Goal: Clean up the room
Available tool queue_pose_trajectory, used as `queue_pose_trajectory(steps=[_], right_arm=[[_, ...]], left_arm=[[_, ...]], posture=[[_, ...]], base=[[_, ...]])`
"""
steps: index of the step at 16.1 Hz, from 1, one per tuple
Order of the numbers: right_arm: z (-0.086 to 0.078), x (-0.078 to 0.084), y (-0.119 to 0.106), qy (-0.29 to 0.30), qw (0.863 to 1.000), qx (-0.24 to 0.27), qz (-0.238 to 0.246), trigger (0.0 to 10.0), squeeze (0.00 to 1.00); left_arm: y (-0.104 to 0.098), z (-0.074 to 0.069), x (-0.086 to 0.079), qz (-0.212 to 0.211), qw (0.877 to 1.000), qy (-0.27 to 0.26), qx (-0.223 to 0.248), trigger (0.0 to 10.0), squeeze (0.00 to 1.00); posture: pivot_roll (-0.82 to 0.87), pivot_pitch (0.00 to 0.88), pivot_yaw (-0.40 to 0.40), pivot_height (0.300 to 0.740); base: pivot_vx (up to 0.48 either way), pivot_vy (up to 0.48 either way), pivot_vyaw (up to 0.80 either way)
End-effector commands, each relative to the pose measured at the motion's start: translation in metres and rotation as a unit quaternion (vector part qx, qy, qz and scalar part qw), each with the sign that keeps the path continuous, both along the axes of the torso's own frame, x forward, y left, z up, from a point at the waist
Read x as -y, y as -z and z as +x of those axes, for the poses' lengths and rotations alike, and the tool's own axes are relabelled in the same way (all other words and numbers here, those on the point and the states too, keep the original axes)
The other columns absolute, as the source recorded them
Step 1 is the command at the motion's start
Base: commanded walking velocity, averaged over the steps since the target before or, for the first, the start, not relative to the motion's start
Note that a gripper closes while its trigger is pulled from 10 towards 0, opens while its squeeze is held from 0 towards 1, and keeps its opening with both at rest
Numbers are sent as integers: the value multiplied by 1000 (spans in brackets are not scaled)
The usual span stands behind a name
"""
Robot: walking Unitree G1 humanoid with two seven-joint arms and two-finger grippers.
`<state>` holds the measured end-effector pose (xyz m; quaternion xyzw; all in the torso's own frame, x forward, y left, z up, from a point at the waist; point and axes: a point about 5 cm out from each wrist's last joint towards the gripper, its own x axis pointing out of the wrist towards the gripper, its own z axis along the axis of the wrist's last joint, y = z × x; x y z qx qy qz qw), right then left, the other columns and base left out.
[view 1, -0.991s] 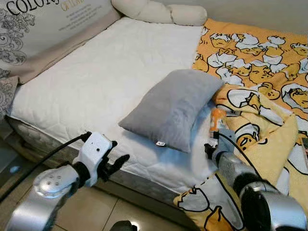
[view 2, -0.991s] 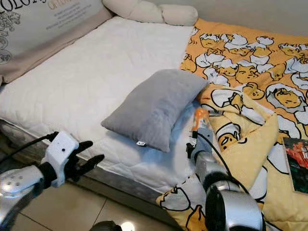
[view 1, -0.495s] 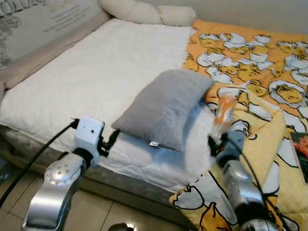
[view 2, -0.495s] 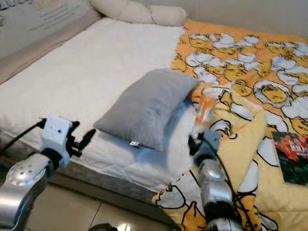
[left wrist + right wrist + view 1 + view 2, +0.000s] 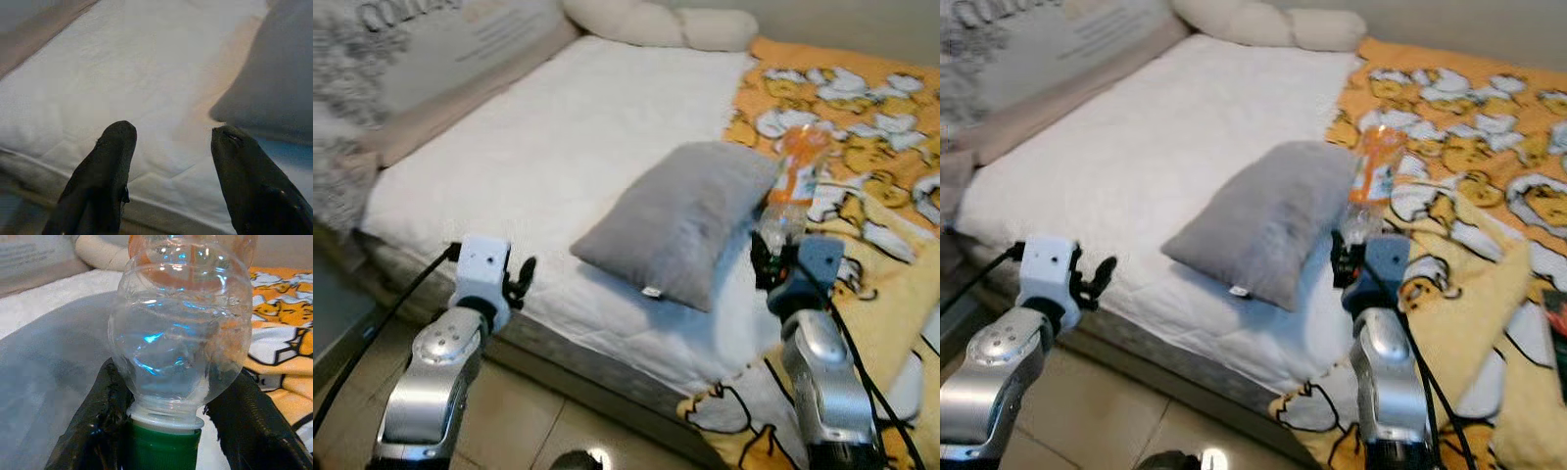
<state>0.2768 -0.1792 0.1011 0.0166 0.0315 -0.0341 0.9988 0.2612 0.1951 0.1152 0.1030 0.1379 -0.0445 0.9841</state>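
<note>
Right wrist view: right tool (image 5: 168, 396) clamps upturned bottle (image 5: 183, 333).

White quilted mattress (image 5: 558, 147), orange cartoon-print blanket (image 5: 862, 108) alongside, beige tiled floor (image 5: 519, 431), pale wall (image 5: 1489, 20) behind

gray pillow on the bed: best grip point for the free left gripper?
Likely the near corner of the gray pillow, coming from the bed's front edge. That corner points toward the open left gripper and lies flat on the mattress; the right gripper is holding a bottle.
</note>
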Motion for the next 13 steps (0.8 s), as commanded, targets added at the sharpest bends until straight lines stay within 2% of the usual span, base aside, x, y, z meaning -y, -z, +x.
queue_pose_trajectory(steps=[1, 3, 6, 9, 11, 13], right_arm=[[3, -3, -9, 0, 1000, 9, 3, 10000, 0], [7, -12, -11, -24, 1000, 1, 9, 10000, 0], [1, -20, -8, -33, 999, -21, 16, 10000, 0], [-3, -33, -6, -79, 995, -44, 49, 10000, 0], [-4, -33, -6, -81, 994, -49, 48, 10000, 0], [0, -35, -12, -87, 994, -47, 36, 10000, 0]], left_arm=[[-3, 4, 2, 16, 1000, 8, 14, 10000, 0], [-5, 7, 8, 17, 1000, 15, 12, 10000, 0], [-3, 9, 9, 17, 1000, 7, 11, 10000, 0], [-1, 7, 7, -19, 1000, -7, 14, 10000, 0], [-3, 8, 8, -45, 999, -18, 19, 10000, 0], [-4, 9, 10, -43, 999, -5, 21, 10000, 0]], posture=[[-80, 0, 59, 740], [-60, 0, 52, 740], [-52, 0, 35, 740], [-55, 0, 39, 740], [-61, 0, 38, 740], [-58, 0, 38, 740]], base=[[0, 0, 800], [0, 0, 800], [0, 0, 800], [0, 0, 800], [0, 0, 800], [0, 0, 800]])
